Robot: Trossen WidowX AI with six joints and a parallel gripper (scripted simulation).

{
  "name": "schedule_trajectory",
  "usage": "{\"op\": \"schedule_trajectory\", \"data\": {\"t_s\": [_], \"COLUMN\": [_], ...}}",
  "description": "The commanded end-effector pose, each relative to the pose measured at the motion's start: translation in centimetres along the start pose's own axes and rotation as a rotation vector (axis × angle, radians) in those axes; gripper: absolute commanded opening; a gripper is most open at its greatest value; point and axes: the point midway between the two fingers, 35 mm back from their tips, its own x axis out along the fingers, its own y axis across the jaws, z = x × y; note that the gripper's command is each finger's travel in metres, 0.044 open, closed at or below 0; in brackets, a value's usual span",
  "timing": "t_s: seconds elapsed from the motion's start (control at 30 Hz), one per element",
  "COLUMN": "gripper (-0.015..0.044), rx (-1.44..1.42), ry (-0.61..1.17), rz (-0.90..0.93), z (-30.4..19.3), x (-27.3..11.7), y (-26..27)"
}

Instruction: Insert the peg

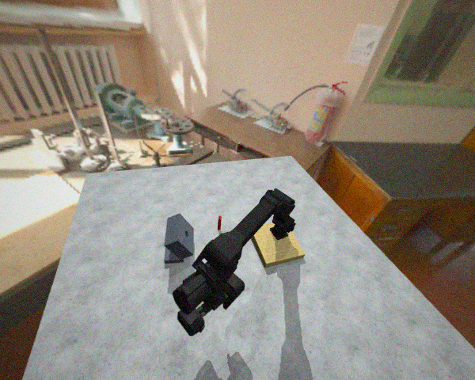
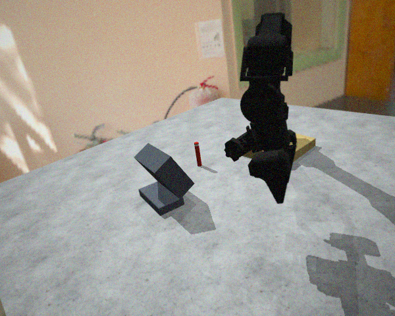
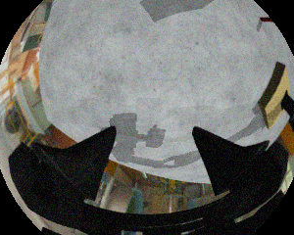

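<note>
The red peg (image 1: 219, 223) (image 2: 198, 155) stands upright on the table, and a bit of it (image 3: 267, 20) shows at the upper right rim of the wrist view. The dark grey-blue sloped panel (image 1: 176, 235) (image 2: 154, 158) stands on its foot to the left of the peg in the top and exterior views. Its small dark hole (image 1: 186, 233) shows in the top view; in the exterior view no hole is visible. My gripper (image 3: 155, 129) is open and empty, its two black fingers wide apart. It hangs above the table, on the camera side of the peg and panel, away from both.
The yellow slab (image 1: 270, 255) (image 2: 305, 147) (image 3: 281, 93) under the arm's base stands to the right of the peg in the top and exterior views. The arm casts long shadows on the table (image 1: 119, 319) (image 2: 89, 265) (image 3: 88, 64). The table's edge shows in all three views.
</note>
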Motion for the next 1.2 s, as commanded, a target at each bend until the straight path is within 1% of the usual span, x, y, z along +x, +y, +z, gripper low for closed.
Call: {"op": "schedule_trajectory", "data": {"t_s": [0.0,0.57,1.17], "gripper": [0.044,0.044,0.044], "rx": [-0.056,-0.313,-0.582], "ry": [-0.016,-0.072,-0.117], "rz": [-0.001,-0.016,-0.057], "z": [1.7,8.7,15.5], "x": [-0.4,-2.4,-4.5], "y": [-0.4,-2.6,-6.4]}}
